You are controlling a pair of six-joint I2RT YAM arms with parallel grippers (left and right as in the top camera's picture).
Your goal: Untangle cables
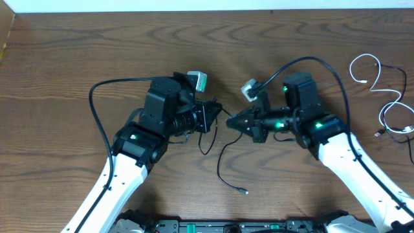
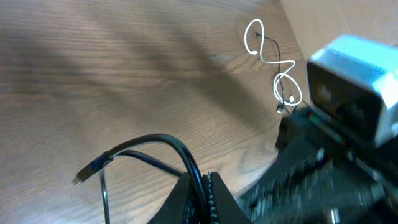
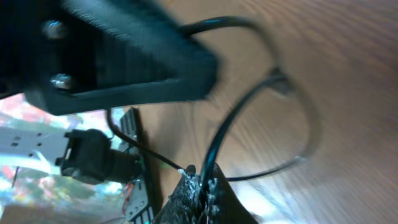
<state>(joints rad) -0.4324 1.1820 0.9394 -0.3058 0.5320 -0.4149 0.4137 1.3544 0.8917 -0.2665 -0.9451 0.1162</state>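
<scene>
**A:** How far along is this?

**B:** Across the table (image 1: 65, 52), the two arms meet at mid-field. The white cable (image 1: 378, 81) lies in loose loops near the right edge, well apart from the black cable (image 1: 220, 165) at the centre, so I judge those two separated. A darker cord (image 1: 400, 129) lies against the white one's lower loops. That pair looks like the work left.

**A:** And the grippers?

**B:** The left gripper (image 2: 200, 186) is pinched closed on the black cable. The right gripper (image 3: 200, 190) is clamped on what seems the same cable, just beside the left. The slack trails toward the robot and ends in a small plug (image 1: 244, 191).

**A:** Anything unclear?

**B:** From overhead, only a short stretch of cable shows between the two grips. The right wrist view is blurred, so I cannot tell whether a knot remains. The darker cord runs off the right edge.
</scene>
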